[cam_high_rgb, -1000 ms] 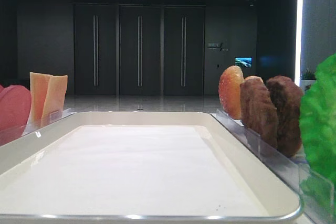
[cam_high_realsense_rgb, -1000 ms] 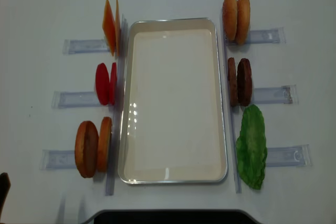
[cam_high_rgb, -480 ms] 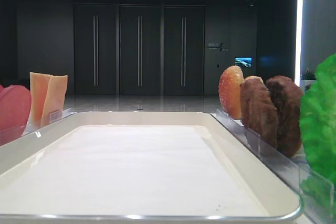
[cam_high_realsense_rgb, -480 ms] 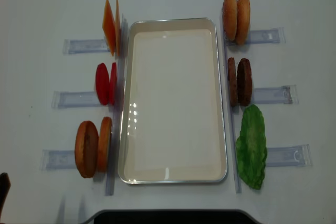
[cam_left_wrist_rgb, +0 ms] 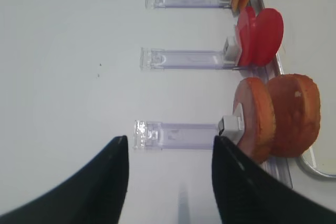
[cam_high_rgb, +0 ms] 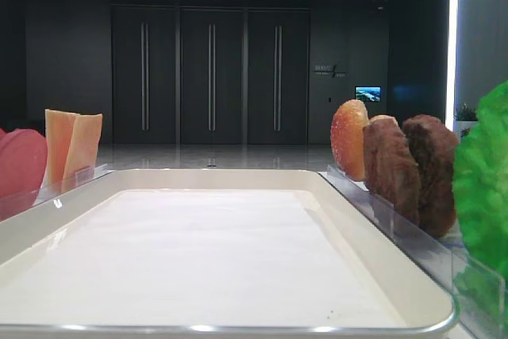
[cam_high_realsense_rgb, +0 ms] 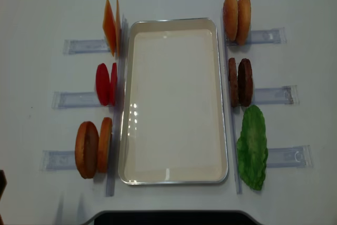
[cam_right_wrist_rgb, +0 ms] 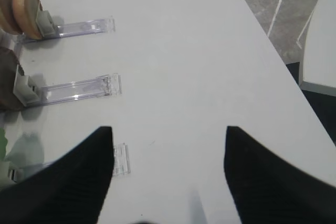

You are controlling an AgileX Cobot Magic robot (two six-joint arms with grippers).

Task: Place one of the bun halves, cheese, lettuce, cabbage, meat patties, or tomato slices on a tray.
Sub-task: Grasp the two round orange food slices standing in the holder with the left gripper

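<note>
Two black grippers are in view only through their own wrist cameras: the left gripper (cam_left_wrist_rgb: 169, 182) has its jaws spread wide over bare white tabletop, holding nothing, and the right gripper (cam_right_wrist_rgb: 168, 174) likewise stands spread and empty. Just ahead of the left gripper, a pair of golden-orange round bun halves (cam_left_wrist_rgb: 277, 116) stands on edge at the end of a narrow clear plastic rack (cam_left_wrist_rgb: 178, 132), with the smooth pinkish-red tomato slices (cam_left_wrist_rgb: 260, 38) in the next rack beyond. Ahead of the right gripper lie more clear racks, with the rough dark-brown meat patties (cam_high_realsense_rgb: 240, 82) and a second bun pair (cam_high_realsense_rgb: 236, 17) at their ends; the bright green ruffled lettuce (cam_high_realsense_rgb: 252, 147) sits nearest. The pale-orange square cheese slices (cam_high_realsense_rgb: 110, 26) stand at the far left. The large cream-white rectangular tray (cam_high_realsense_rgb: 126, 104) lies between the two rows, its liner bare. Judged risks: the items stand in touching pairs, so a grasp may drag or topple the neighbour; a low approach may strike a rack or the tray rim; thin cheese may slip.
</note>
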